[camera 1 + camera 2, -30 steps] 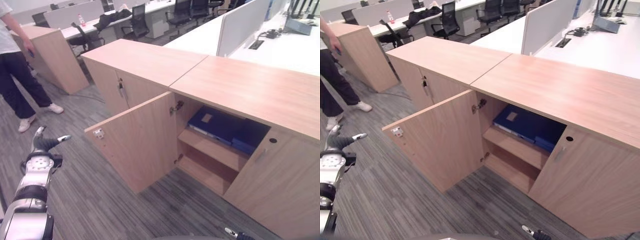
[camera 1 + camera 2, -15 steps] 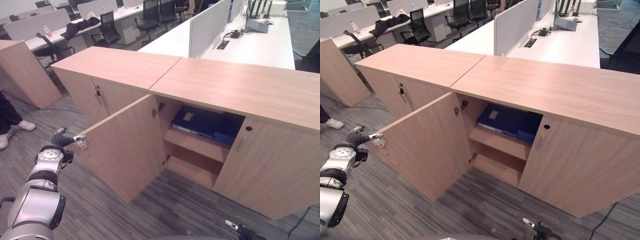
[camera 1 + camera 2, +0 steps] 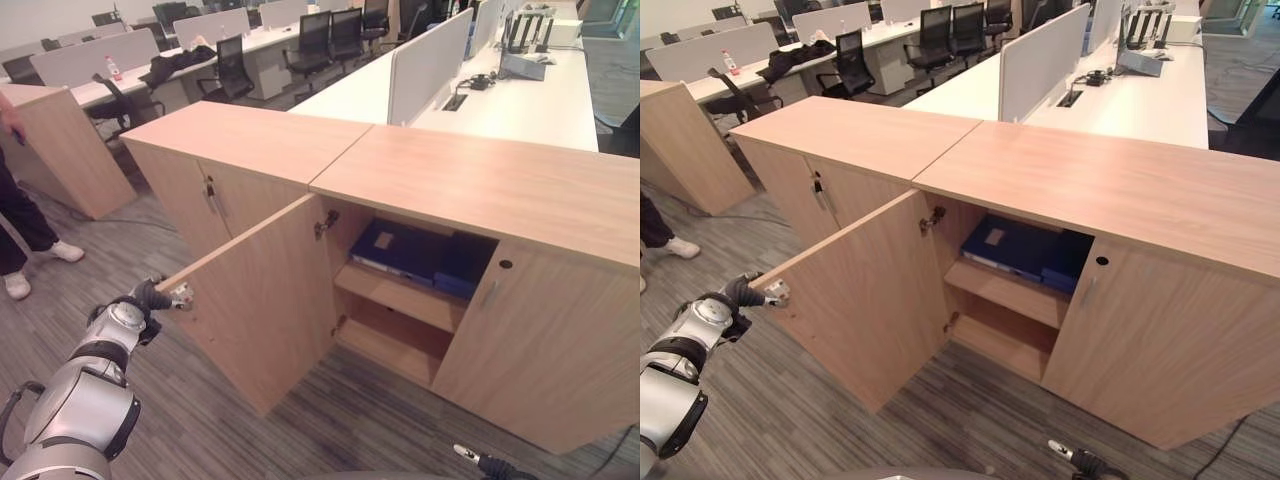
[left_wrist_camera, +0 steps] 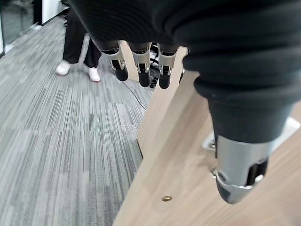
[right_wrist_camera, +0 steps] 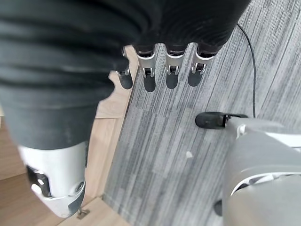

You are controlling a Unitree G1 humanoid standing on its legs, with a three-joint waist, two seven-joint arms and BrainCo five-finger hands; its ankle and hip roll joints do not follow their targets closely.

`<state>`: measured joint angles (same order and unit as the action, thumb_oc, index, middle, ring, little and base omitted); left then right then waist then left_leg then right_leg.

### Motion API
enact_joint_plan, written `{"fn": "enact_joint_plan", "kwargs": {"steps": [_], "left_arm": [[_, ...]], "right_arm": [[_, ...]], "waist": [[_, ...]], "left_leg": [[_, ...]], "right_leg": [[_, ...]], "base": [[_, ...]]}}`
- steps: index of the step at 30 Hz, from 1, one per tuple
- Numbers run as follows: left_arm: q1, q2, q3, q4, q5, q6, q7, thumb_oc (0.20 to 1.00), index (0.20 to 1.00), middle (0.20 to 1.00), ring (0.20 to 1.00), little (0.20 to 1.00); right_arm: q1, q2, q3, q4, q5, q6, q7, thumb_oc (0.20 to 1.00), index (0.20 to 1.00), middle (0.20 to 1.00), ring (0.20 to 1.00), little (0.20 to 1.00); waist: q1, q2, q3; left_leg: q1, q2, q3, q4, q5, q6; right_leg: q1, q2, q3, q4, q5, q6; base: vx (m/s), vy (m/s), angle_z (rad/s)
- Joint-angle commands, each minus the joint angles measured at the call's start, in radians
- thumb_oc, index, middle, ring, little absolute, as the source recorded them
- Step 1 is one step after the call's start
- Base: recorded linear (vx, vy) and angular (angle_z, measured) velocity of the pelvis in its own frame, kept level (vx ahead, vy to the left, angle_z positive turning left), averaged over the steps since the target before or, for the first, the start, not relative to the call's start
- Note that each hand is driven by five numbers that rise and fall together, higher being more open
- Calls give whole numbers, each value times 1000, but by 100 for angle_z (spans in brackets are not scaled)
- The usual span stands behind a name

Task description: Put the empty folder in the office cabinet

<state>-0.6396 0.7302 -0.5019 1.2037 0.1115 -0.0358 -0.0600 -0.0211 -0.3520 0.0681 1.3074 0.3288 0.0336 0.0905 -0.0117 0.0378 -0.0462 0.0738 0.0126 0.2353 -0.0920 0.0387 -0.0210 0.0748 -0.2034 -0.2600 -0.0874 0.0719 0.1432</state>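
While the office cabinet (image 3: 470, 180) stands with its left door (image 3: 265, 300) swung wide and its right door (image 3: 545, 345) shut, the open compartment shows two shelves. On the upper shelf a dark blue folder (image 3: 400, 248) lies flat with a pale label on its cover, and just beside it toward the right door sits a second blue folder (image 3: 462, 266), partly behind the door's edge. The lower shelf (image 3: 395, 340) is bare wood. A second cabinet (image 3: 240, 150) joins the first at its left end, both doors closed. The left hand (image 3: 150, 296) is at the free outer edge of the open door, next to the white catch plate (image 3: 181, 295) at the top corner; in the left wrist view its fingers (image 4: 141, 66) hang loosely extended past the door's edge and the thumb (image 4: 240, 174) lies over the door face, gripping nothing. The right hand (image 5: 155, 70) hangs low over the grey carpet (image 5: 188, 155), fingers relaxed and empty. A person's legs (image 3: 25, 230) stand on the carpet well off to the left of the cabinets.
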Motion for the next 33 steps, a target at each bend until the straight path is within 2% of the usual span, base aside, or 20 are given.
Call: {"fn": "enact_joint_plan", "kwargs": {"steps": [1,3,4,8,9,12,13,15,17,19,26,30,33], "left_arm": [[23,-42,-45,-71,73,-56,-149,1000,1000,1000,1000,1000],[46,-45,-31,-104,41,-60,-148,1000,1000,1000,1000,1000],[101,-61,2,-244,-59,-73,-152,1000,1000,1000,1000,1000],[231,-55,29,-631,-337,-122,-168,1000,1000,1000,1000,1000],[232,-53,30,-633,-338,-120,-168,1000,1000,1000,1000,1000],[295,-67,34,-790,-471,-131,-202,1000,1000,1000,1000,1000],[340,-90,29,-919,-580,-133,-235,1000,1000,1000,1000,1000],[391,-147,12,-1060,-735,-119,-277,1000,1000,1000,1000,1000],[400,-163,3,-1101,-776,-112,-295,1000,1000,1000,1000,1000],[408,-220,-21,-1195,-923,-83,-319,1000,1000,1000,1000,1000],[353,-276,-74,-1280,-1024,-72,-319,1000,1000,1000,1000,1000],[302,-289,-104,-1274,-988,-89,-296,1000,1000,1000,1000,1000],[277,-318,-90,-1186,-949,-99,-270,1000,1000,1000,1000,1000]], "right_arm": [[-80,19,31,79,-33,-25,22,1000,1000,1000,1000,1000],[-79,24,29,76,-30,-29,23,1000,1000,1000,1000,1000],[-75,34,18,74,-17,-36,22,1000,1000,1000,1000,1000],[-67,60,-34,82,41,-54,12,1000,1000,1000,1000,1000],[-67,60,-33,82,41,-54,12,1000,1000,1000,1000,1000],[-64,70,-55,91,71,-60,10,1000,1000,1000,1000,1000],[-60,80,-73,99,94,-64,10,1000,1000,1000,1000,1000],[-53,97,-85,110,114,-65,8,1000,1000,1000,1000,1000],[-50,102,-89,112,121,-64,7,1000,1000,1000,1000,1000],[-38,120,-95,120,142,-64,1,1000,1000,1000,1000,1000],[-35,142,-89,113,192,-64,-7,1000,1000,1000,1000,1000],[-37,148,-79,107,209,-65,-13,1000,1000,1000,1000,1000],[-34,151,-58,97,207,-64,-12,1000,1000,1000,1000,1000]], "waist": [[-13,-56,21],[-10,-56,21],[0,-57,22],[19,-57,29],[18,-58,27],[26,-60,28],[30,-62,30],[33,-66,33],[33,-67,33],[30,-75,38],[12,-84,41],[3,-82,43],[-21,-82,41]], "left_leg": [[13,-35,-69,5,-132,22],[13,-36,-73,5,-132,21],[11,-38,-85,5,-133,22],[14,-40,-111,5,-137,23],[10,-41,-111,5,-135,24],[11,-43,-120,5,-135,24],[11,-44,-126,5,-137,25],[8,-43,-133,5,-135,25],[6,-43,-135,5,-135,24],[3,-40,-139,5,-133,21],[4,-23,-132,5,-131,13],[8,-8,-120,5,-130,6],[17,16,-95,5,-127,-6]], "right_leg": [[-18,-95,-31,7,27,102],[-16,-96,-34,7,25,102],[-10,-98,-45,6,22,102],[6,-101,-69,4,16,102],[3,-102,-70,3,18,102],[7,-103,-79,2,17,102],[11,-104,-82,2,15,101],[12,-103,-87,2,15,99],[13,-103,-88,2,15,98],[15,-99,-91,0,13,94],[10,-81,-79,0,4,83],[5,-67,-63,0,-4,74],[-5,-44,-33,0,-17,64]], "base": [[-15,-16,7],[-7,-13,13],[9,-17,17],[9,-13,16],[14,-8,16],[9,-4,20],[26,-2,8],[18,-8,6],[5,-14,5],[-9,-35,1],[-8,-27,-2],[-20,-62,-10],[-16,-69,-14]]}}
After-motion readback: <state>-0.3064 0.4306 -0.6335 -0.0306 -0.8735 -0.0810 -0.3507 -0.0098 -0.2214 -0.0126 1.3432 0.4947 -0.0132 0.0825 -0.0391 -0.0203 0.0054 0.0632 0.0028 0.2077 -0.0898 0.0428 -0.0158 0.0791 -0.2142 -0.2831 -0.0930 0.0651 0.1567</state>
